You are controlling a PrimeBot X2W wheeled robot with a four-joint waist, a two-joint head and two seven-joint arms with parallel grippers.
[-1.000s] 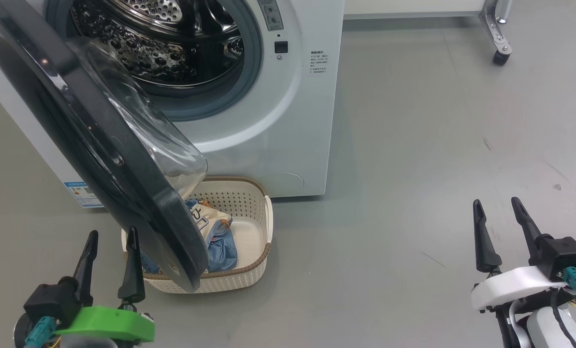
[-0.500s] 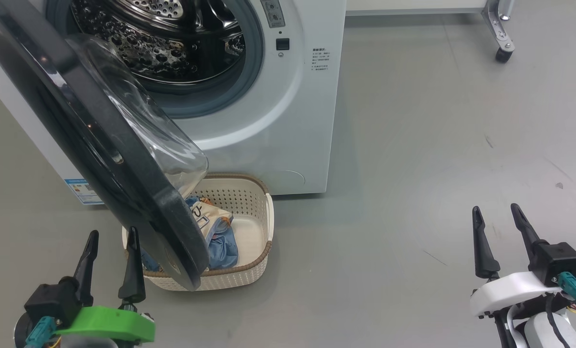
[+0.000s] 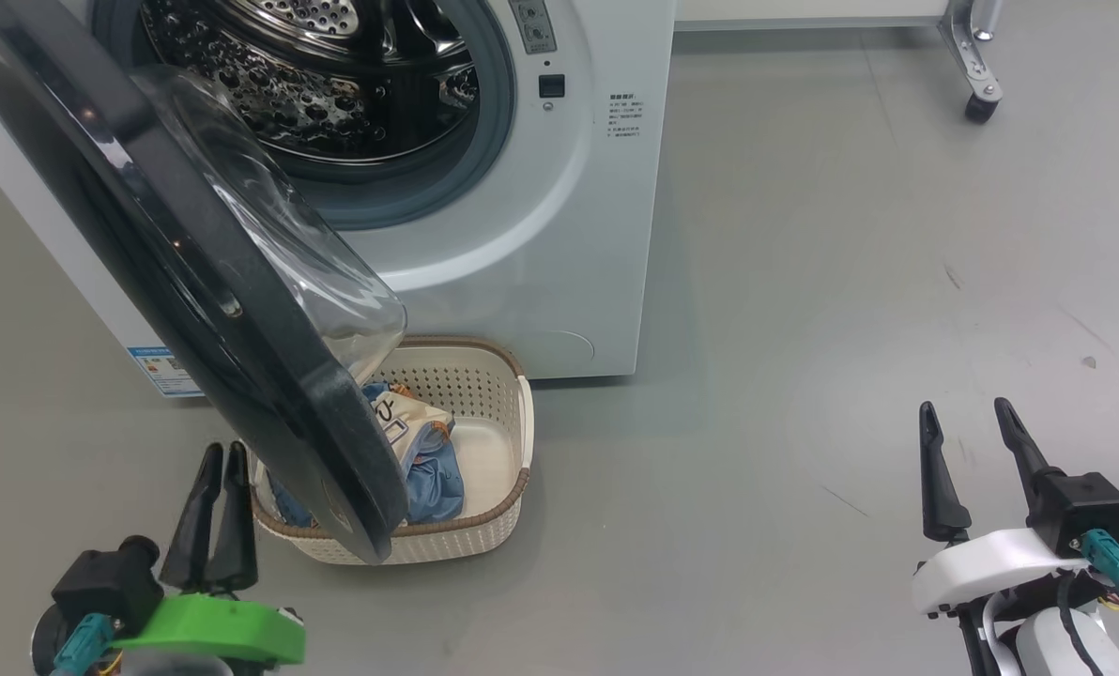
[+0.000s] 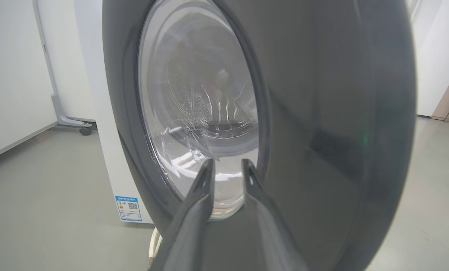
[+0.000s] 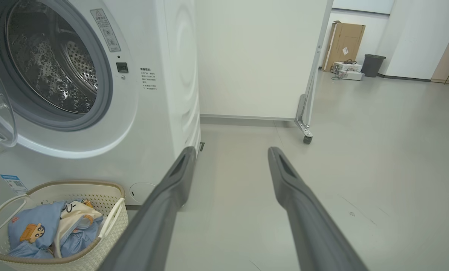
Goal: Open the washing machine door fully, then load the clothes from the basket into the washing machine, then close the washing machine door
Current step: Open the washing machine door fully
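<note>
Presently, step in hand: the first one, the full opening of the door. No garment is judged to be loaded yet, since the drum is seen bare.

- Washing machine door (image 3: 175, 244): found along the left of the head view, running from the upper left corner down to lower centre-left. It is swung out from the opening at an angle, not laid back flat. A wide, glossy black rim is noted, with a bulging clear glass bowl (image 3: 287, 244) at its centre. The lower edge is seen in front of the basket, so part of the load is hidden.
- Washing machine (image 3: 559, 235): placed at upper centre. A white front, a grey gasket and a perforated steel drum (image 3: 315, 75) are noted.
- Basket (image 3: 447, 545): set on the floor just before the machine, at lower centre-left. It is cream, with perforated walls and a brown rim.
- Clothes (image 3: 428, 469): held inside the basket. Light blue fabric and a cream piece are bunched loosely, and a cartoon print is shown in the right wrist view.
- Left gripper (image 3: 222, 449): placed at lower left, just beside the door's lower rim. The fingers are drawn close with a narrow gap, and nothing is grasped. In its own wrist view the door's outer face (image 4: 322, 131) is seen close ahead.
- Right gripper (image 3: 963, 408): placed at lower right, well apart from everything. The fingers are spread wide and nothing is held.

Next move, as judged: the narrowed left fingers are to be set against the door and the door swung further out. The basket is to be uncovered before any garment is reached for.
</note>
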